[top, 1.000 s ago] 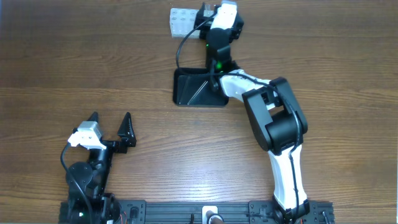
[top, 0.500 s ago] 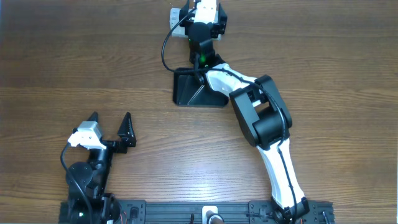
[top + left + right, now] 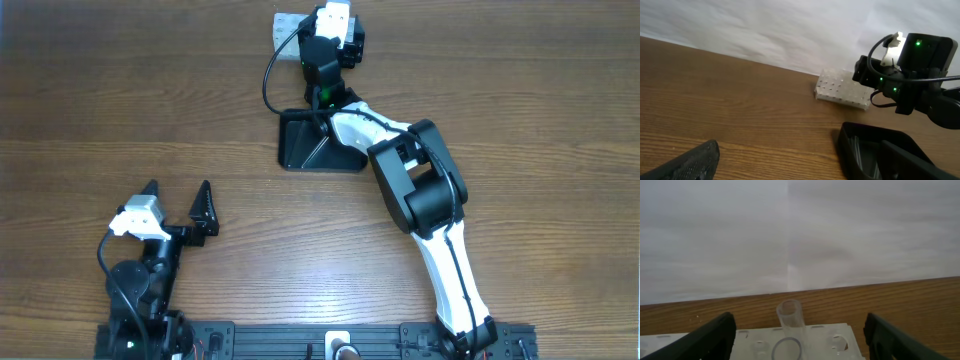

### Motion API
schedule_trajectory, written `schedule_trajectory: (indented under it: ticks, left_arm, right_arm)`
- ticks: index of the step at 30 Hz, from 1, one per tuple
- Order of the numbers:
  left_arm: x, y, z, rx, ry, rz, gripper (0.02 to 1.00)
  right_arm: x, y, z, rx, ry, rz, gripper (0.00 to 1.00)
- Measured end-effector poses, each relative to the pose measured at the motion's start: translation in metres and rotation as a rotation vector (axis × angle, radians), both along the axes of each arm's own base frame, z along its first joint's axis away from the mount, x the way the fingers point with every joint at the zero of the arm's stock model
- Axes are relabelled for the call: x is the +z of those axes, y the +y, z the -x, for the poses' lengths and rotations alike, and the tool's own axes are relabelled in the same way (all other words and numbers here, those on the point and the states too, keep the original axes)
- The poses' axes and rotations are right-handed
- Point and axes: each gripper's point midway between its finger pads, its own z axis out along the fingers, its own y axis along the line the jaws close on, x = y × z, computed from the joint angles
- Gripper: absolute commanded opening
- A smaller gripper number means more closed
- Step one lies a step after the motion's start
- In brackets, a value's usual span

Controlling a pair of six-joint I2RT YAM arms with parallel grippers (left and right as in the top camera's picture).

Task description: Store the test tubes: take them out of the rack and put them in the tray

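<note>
Right hand (image 3: 799,325) shifted left over rack (image 3: 287,30) at far edge of table (image 3: 520,120), open astride a test tube (image 3: 790,314); left hand (image 3: 178,190) open.

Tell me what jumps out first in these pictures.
The right arm stretches across the table to the far edge, open jaws either side of a clear test tube standing in the white rack. Just nearer lies the black tray, and the left arm sits near its base, jaws open.
</note>
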Motion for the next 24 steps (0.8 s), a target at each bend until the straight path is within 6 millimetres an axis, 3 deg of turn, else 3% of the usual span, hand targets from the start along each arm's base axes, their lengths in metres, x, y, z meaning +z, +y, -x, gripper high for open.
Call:
schedule_trajectory:
  ticks: [6,15,24]
  left_arm:
    - [0.0,0.0,0.0,0.0,0.0,0.0,0.996]
    - [0.0,0.0,0.0,0.0,0.0,0.0,1.0]
    - [0.0,0.0,0.0,0.0,0.0,0.0,1.0]
  right_arm:
    - [0.0,-0.001,0.0,-0.004,-0.001,0.0,0.654]
    - [-0.013,-0.002,0.002,-0.007,0.058,0.034,0.588]
    - [-0.014,-0.003,0.003,-0.007,0.063,0.036,0.505]
